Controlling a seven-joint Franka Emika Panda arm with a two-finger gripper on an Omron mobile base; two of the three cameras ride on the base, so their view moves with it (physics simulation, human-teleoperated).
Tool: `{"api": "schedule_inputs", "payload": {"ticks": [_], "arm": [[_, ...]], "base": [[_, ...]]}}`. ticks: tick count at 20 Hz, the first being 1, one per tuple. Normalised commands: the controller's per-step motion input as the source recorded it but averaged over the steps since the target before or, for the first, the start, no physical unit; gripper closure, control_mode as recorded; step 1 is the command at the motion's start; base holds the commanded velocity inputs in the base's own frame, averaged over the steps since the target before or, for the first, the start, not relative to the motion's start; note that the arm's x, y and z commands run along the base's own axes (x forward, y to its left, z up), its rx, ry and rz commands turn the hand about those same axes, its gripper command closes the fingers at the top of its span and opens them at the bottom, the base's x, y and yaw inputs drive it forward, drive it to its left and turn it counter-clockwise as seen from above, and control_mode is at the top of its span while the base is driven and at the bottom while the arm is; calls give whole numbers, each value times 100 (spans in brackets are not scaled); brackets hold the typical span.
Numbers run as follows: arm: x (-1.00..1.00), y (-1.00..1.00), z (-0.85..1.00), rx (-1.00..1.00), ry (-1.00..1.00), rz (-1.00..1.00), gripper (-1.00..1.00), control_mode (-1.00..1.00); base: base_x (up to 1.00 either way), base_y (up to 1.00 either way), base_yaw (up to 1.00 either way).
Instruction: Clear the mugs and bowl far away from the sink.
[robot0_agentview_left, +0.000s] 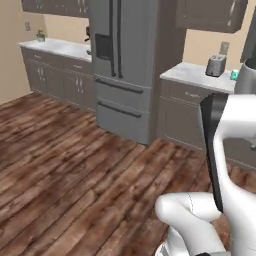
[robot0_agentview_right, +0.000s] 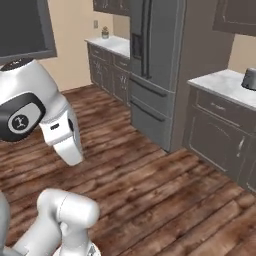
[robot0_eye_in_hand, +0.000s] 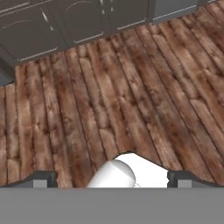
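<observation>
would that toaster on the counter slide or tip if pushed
The toaster looks boxy and sits flat on the pale counter, so it would probably slide rather than roll. Its silvery shell suggests a stiff, slick body. A small turquoise item stands close by, so a push that way might knock it.

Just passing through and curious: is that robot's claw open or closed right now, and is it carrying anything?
Gripper: open, jaws set wide apart at the bottom of the hand view, nothing between them, wooden floor beyond.
</observation>
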Motion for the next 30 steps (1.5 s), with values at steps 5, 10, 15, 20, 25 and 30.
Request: {"api": "schedule_inputs", "payload": {"ticks": [5, 10, 15, 20, 25, 30], "arm": [[0, 0, 0, 0, 0, 0, -100, 100], [0, 0, 0, 0, 0, 0, -100, 100], [0, 0, 0, 0, 0, 0, -100, 100], [0, 0, 0, 0, 0, 0, -100, 100], [0, 0, 0, 0, 0, 0, -100, 100], [0, 0, 0, 0, 0, 0, -100, 100]], "base": [[92, -1, -78], [100, 0, -67], [100, 20, -46], [100, 71, -6], [100, 48, 12], [100, -1, 23]]}}
